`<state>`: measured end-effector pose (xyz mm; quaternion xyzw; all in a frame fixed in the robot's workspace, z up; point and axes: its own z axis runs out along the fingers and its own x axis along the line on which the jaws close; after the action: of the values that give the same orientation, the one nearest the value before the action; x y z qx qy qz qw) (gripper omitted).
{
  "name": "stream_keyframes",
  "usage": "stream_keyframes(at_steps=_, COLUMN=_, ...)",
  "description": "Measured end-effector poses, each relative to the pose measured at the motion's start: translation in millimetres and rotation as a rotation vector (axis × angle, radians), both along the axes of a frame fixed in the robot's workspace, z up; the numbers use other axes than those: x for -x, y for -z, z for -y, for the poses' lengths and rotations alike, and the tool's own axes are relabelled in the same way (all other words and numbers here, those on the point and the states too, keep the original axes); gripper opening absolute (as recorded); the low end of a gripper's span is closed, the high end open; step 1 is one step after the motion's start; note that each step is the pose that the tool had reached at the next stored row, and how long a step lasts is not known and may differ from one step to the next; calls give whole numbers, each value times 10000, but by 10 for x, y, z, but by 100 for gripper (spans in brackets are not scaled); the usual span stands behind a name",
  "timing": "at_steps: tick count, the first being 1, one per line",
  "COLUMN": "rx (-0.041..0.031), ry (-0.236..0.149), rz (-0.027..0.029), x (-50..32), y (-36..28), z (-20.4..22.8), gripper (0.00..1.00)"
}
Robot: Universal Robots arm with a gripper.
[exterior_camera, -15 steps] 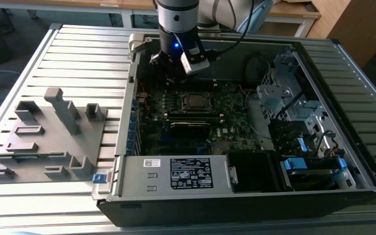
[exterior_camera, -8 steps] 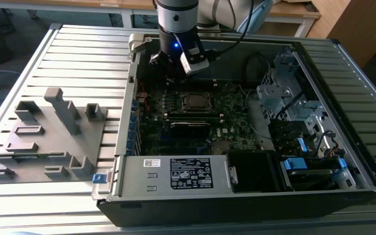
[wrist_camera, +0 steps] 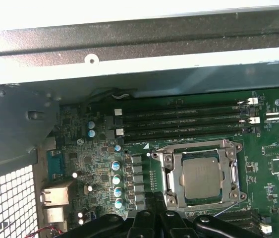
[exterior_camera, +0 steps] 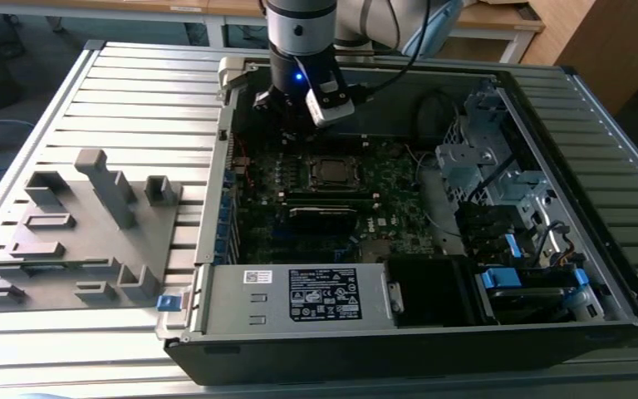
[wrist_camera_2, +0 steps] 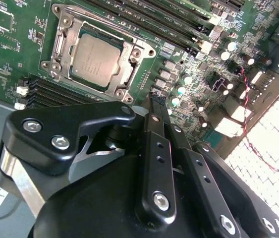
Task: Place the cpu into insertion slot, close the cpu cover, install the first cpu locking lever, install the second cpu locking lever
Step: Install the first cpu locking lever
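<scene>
cpu point(wrist_camera_2: 97, 59) lies flat and square in the insertion slot point(wrist_camera_2: 65, 25), its dull metal top showing through the window of the cpu cover point(wrist_camera_2: 122, 79), which looks folded down over it. in both wrist views the frame sits level all round the chip. whether either of the locking levers is hooked under its catch i cannot tell.

hand point(wrist_camera_2: 155, 100) hangs above the board near one corner of the slot, apart from it, inside the open computer case point(exterior_camera: 408, 332) on the slatted desk point(exterior_camera: 130, 100). its two black fingers are pressed together at the tips and have hold of nothing.

judging from this, chip and cover are dealt with and the lever work is the step in hand. closed fingertips suit it: they make one narrow pusher. to do it well, the tips should meet the lever near its free end, press down first, then sideways so the wire slips under its hook, with the load carried straight and slow. the memory slots point(wrist_camera: 184, 121) run along one side of the socket and a row of capacitors point(wrist_camera: 117, 178) stands along another, so the approach must be steep and tight. a slip sideways could scrape either.
</scene>
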<state>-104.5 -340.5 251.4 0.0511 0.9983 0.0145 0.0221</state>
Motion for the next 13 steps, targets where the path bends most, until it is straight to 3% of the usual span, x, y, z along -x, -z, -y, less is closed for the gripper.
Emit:
stream_keyframes(at_steps=1, rx=-2, ry=0, rz=-1, x=0, y=0, z=0, gripper=11)
stream_keyframes(at_steps=4, rx=-118, ry=1, rz=0, x=1, y=0, z=0, gripper=11)
stream_keyframes(at_steps=7, rx=-130, ry=0, rz=0, x=0, y=0, z=0, gripper=11)
stream_keyframes(at_steps=9, rx=-219, ry=-2, rz=0, x=0, y=0, z=1, gripper=11)
stream_keyframes(at_steps=12, rx=-237, ry=1, rz=1, x=0, y=0, z=0, gripper=11)
stream_keyframes(at_steps=13, rx=-278, ry=0, rz=-1, x=0, y=-1, z=0, gripper=11)
